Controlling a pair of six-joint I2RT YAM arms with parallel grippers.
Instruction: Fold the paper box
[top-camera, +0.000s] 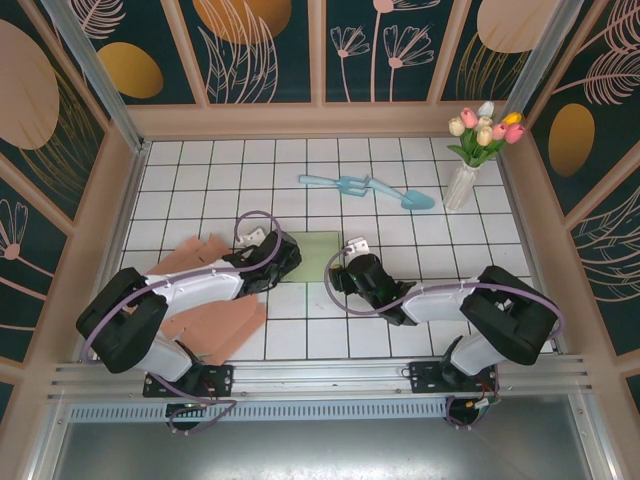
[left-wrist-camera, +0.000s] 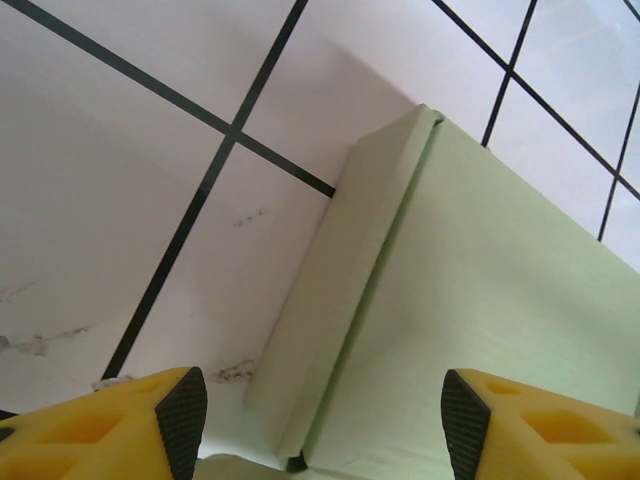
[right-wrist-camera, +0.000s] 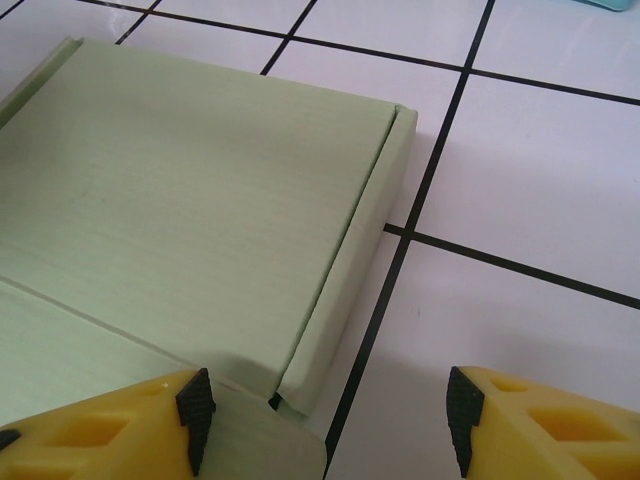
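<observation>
Paper box (top-camera: 318, 252): pale green, lying flat on the bench (top-camera: 400, 210) at the centre of the overhead frame, between the two arms. Left end effector (top-camera: 280, 258) sits at its left edge and right end effector (top-camera: 340, 272) at its right edge, about equally near. Left side flap (left-wrist-camera: 340, 290) runs from bottom centre toward upper right, straddled by spread, empty jaws. Right side flap (right-wrist-camera: 350, 260) is straddled likewise, released, nothing gripped. Judgement: the next move depends on each flap's line lying between its own jaws.

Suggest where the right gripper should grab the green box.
Probably the narrow side flap along the right edge of the green box: it stands slightly raised off the tile, and the open right gripper straddles it from above.
</observation>
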